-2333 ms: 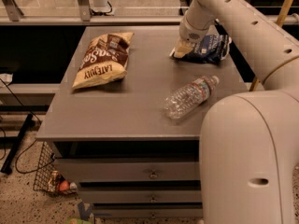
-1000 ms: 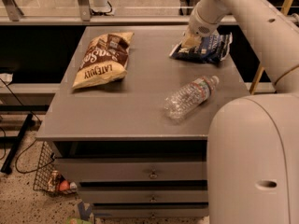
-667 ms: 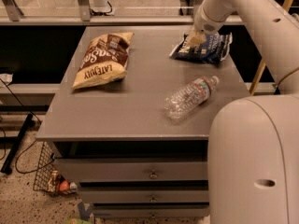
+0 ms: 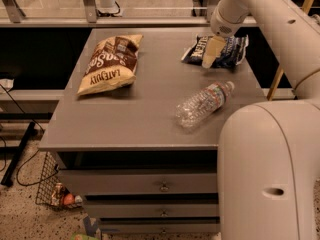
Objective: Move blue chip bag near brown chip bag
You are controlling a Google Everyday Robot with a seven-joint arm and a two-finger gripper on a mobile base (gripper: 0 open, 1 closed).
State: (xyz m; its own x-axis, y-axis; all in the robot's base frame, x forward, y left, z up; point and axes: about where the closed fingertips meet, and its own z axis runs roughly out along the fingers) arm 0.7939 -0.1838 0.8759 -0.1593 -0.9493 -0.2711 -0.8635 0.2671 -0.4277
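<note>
— Located the blue chip bag (image 4: 231,51)?

— Found it flat and crumpled at the far right corner of the tabletop (image 4: 140,119), well apart from the brown chip bag (image 4: 110,64) lying toward the far left. Noted a clear plastic water bottle (image 4: 202,104) on its side nearer the front, right of the middle.

— And the hand (image 4: 211,54)?

— Saw it low over the middle of the blue chip bag, at the end of the arm reaching in from the right and pointing down at the foil. Looked to be touching the bag or just above it; could not settle which. Could not tell whether open or closed, but found it not gripping anything.

— Judged the step how?

— Took it for the grasp, with the carry not yet begun. Reckoned on pinching a raised fold of foil rather than pressing flat, the bag being thin, slippery and likely to slide toward the back edge. Advised lifting clear of the tabletop before crossing left, and keeping to the far side to avoid the water bottle, apt to roll if nudged. Favoured setting down just beside the right edge of the brown chip bag, near but not on top, and without shoving it.
</note>
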